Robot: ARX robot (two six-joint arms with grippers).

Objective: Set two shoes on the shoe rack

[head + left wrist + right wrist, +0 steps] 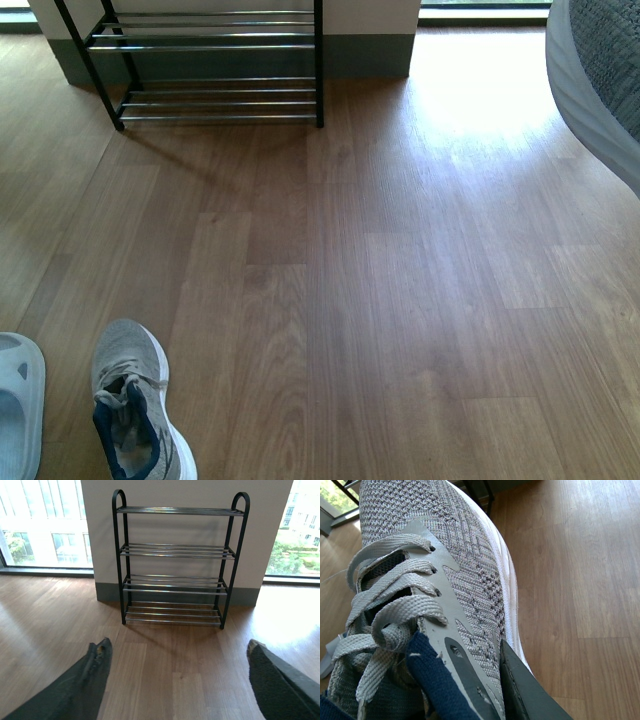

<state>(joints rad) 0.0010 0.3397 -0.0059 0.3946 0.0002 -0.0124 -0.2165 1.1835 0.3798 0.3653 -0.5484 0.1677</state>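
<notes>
Right fingers [532,692]: clamped on the raised shoe [445,565]; one dark finger pressed flat against the grey knit side just above the white sole, its partner hidden behind the shoe.
Raised shoe: held off the floor, at the upper right of the front view, with the white sole edge turned down and inward. Long axis running away from the wrist, toe toward the rack's black legs, navy tongue and tied laces nearest the wrist camera.
Left fingers [95,672]: spread wide, holding nothing and touching nothing; bare floorboards and the rack framed in the gap between them.
Second shoe [130,400]: on the wood floor [400,300] at the near left, upright on its sole, heel cut off by the frame edge. Long axis near to far, toe pointing away from the robot, navy lining showing at the collar.
Pale slipper [18,405]: on the floor just left of the second shoe, a strip of floor between them.
Shoe rack [175,565]: farthest back, against a white wall between two bright windows. Black frame, four tiers of chrome rods, well apart from both shoes.
</notes>
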